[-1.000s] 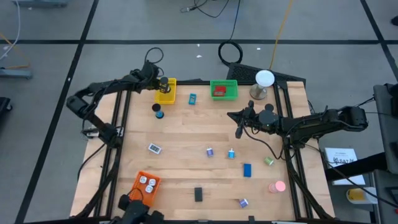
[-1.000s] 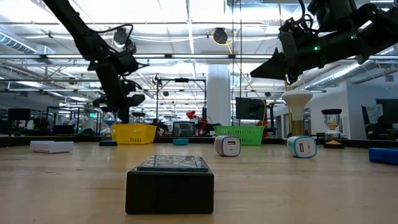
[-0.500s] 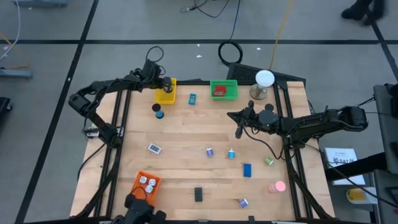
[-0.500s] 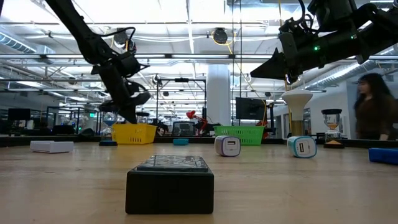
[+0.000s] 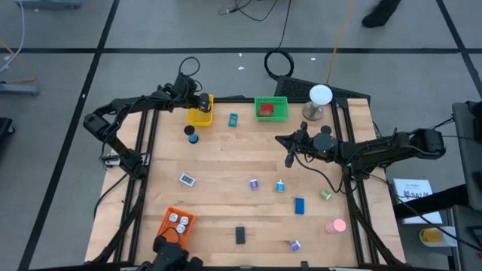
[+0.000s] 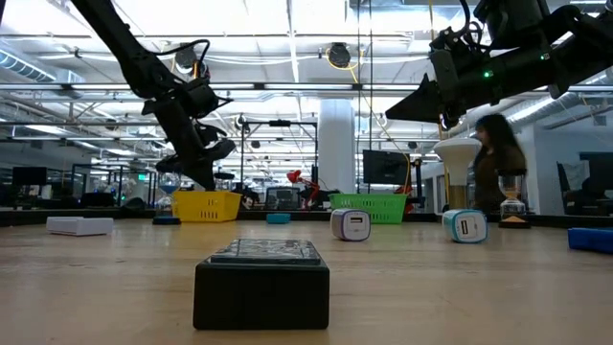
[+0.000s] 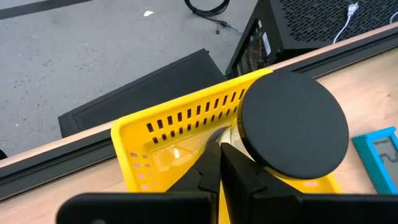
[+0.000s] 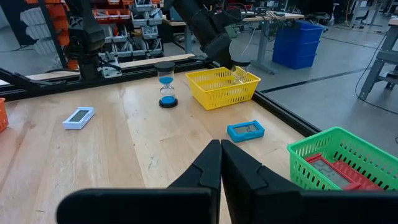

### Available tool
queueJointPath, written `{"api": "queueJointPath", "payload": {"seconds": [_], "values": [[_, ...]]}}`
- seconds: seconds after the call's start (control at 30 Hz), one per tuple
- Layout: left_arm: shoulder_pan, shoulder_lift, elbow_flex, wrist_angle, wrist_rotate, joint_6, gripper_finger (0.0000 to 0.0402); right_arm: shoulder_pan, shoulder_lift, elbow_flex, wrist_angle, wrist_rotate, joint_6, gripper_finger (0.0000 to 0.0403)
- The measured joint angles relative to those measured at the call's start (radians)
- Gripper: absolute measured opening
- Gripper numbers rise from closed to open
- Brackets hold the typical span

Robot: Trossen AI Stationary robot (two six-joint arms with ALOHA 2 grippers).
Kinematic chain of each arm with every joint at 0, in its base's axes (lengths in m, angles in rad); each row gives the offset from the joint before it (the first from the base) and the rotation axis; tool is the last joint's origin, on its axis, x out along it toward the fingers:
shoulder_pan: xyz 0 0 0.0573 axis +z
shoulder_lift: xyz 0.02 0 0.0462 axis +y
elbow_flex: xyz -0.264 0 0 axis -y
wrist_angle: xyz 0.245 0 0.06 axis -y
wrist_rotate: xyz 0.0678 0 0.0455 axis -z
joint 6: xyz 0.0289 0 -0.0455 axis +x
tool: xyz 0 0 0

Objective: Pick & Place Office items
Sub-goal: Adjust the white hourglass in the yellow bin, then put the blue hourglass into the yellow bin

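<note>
High view: hangs over the yellow basket (image 5: 201, 115) at upper left, the left hand (image 5: 199, 101), fingers not readable from here. Floats above bare table (image 5: 218, 154) right of centre, the right hand (image 5: 288, 159), pressed together, holding nothing. Scattered across the wood: blue hourglass (image 5: 192, 134) just below the yellow basket, blue timer (image 5: 233, 119) beside it, red piece (image 5: 265, 111) inside the green basket (image 5: 272, 101), white piece (image 5: 187, 180) at left, purple clip (image 5: 254, 184) and cyan clip (image 5: 280, 186) at centre, blue block (image 5: 300, 205), green clip (image 5: 325, 195) and pink round piece (image 5: 336, 225) at lower right, black block (image 5: 240, 235) at bottom centre. Orange basket (image 5: 172, 225) at lower left, white bits inside.

Low view: black block (image 6: 261, 283) large in the foreground; left hand (image 6: 213, 153) above the yellow basket (image 6: 207, 205) at left; right hand (image 6: 395, 112) high at upper right, well off the table. A person (image 6: 498, 168) in the room behind.

Left wrist view: fingers (image 7: 208, 171) pressed together, tips against a clear glass part under a black disc (image 7: 292, 127) in the yellow basket (image 7: 180, 118); cannot tell whether gripped.

Right wrist view: fingers (image 8: 210, 163) pressed together, empty; beyond them blue timer (image 8: 246, 130) and blue hourglass (image 8: 166, 85).
</note>
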State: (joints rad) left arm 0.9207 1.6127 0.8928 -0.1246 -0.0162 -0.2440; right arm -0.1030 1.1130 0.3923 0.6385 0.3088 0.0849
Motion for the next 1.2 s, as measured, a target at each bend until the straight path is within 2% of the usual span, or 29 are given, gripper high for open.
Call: {"api": "queueJointPath", "payload": {"seconds": [0.47, 0.63, 0.87, 0.97, 1.1, 1.2], "values": [[-0.013, -0.003, 0.000, -0.006, 0.000, 0.026, 0.0010, 0.000, 0.000, 0.000, 0.000, 0.000, 0.000, 0.0002], [-0.011, -0.053, 0.000, -0.068, -0.034, 0.064, 0.0010, 0.000, 0.000, 0.000, 0.000, 0.000, -0.002, 0.0002], [-0.011, -0.216, -0.001, -0.224, -0.056, 0.114, 0.0010, 0.000, 0.000, 0.000, 0.000, 0.000, -0.003, 0.0002], [-0.024, -0.314, -0.001, -0.347, -0.022, 0.187, 0.0010, 0.000, 0.000, 0.000, 0.000, 0.000, -0.003, 0.0002], [-0.076, -0.451, 0.000, -0.553, 0.061, 0.250, 0.0010, 0.000, 0.000, 0.000, 0.000, 0.000, -0.002, 0.0002], [-0.146, -0.526, 0.000, -0.673, 0.052, 0.235, 0.0011, 0.000, 0.000, 0.000, 0.000, 0.000, 0.000, 0.0002]]}}
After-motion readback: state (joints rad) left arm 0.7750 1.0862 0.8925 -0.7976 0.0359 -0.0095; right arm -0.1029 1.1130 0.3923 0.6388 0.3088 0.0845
